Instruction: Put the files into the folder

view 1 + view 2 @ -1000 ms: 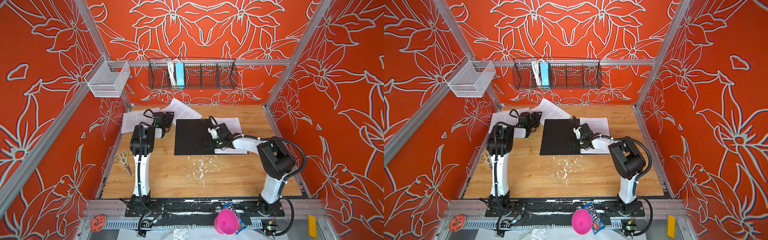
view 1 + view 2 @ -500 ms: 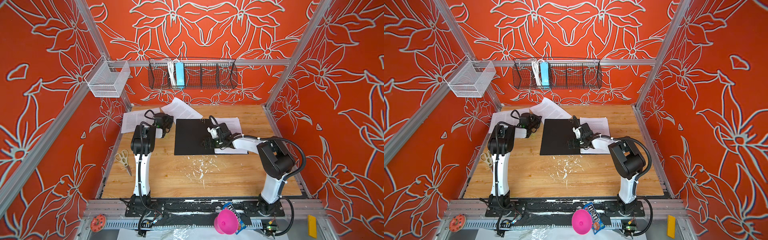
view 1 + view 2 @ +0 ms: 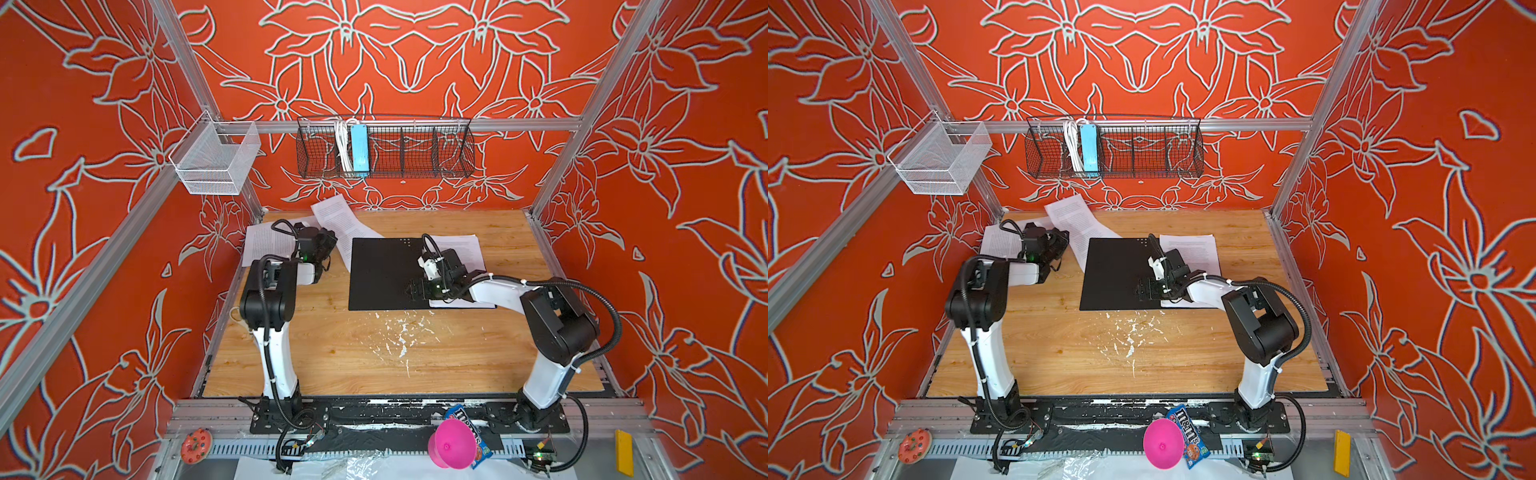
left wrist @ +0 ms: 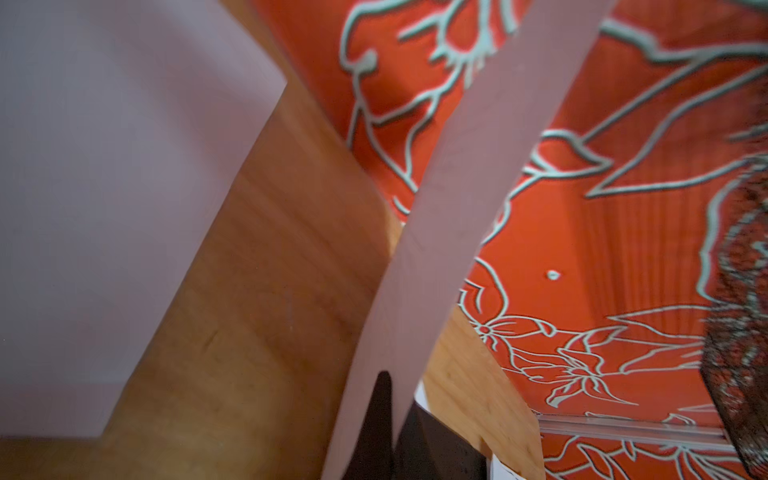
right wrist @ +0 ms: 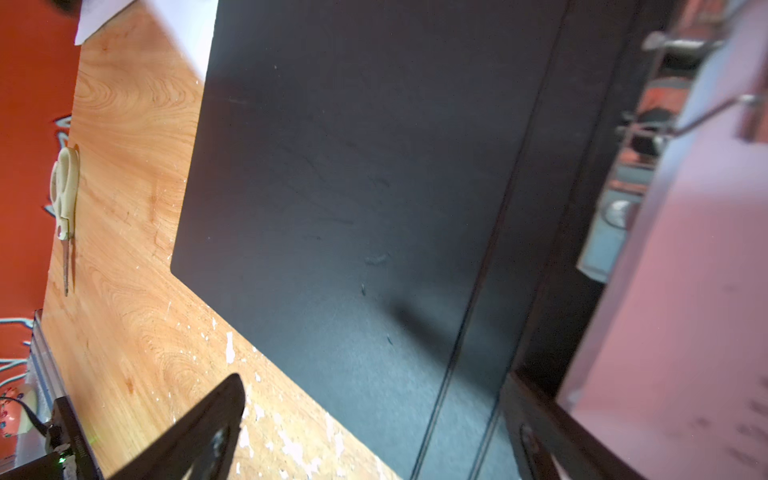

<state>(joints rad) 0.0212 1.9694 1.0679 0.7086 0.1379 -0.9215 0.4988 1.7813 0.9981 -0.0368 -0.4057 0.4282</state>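
The folder [image 3: 382, 274] [image 3: 1117, 274] lies open at the table's middle, black inside facing up. White printed files [image 3: 467, 251] [image 3: 1196, 251] rest on its right half, beside the metal clip [image 5: 623, 208]. My left gripper [image 3: 328, 243] [image 3: 1061, 243] [image 4: 395, 399] is shut on the edge of one loose sheet [image 3: 336, 220] [image 4: 457, 208], which curls up toward the back wall. Another sheet [image 3: 262, 241] [image 4: 104, 187] lies flat at the back left. My right gripper [image 3: 415, 289] [image 3: 1144, 289] [image 5: 374, 436] stands open low over the folder's front edge near its spine, holding nothing.
Cream-handled scissors [image 5: 64, 187] lie near the table's left edge. A black wire basket [image 3: 415, 149] holding a light-blue power strip [image 3: 359, 147] hangs on the back wall, with a white mesh basket [image 3: 216, 162] at the left. White flecks [image 3: 399, 332] mark the wood.
My left jaws have closed on the sheet's edge. My right jaws have widened slightly; my left arm has moved up and to the left, while the right stays about where it was.
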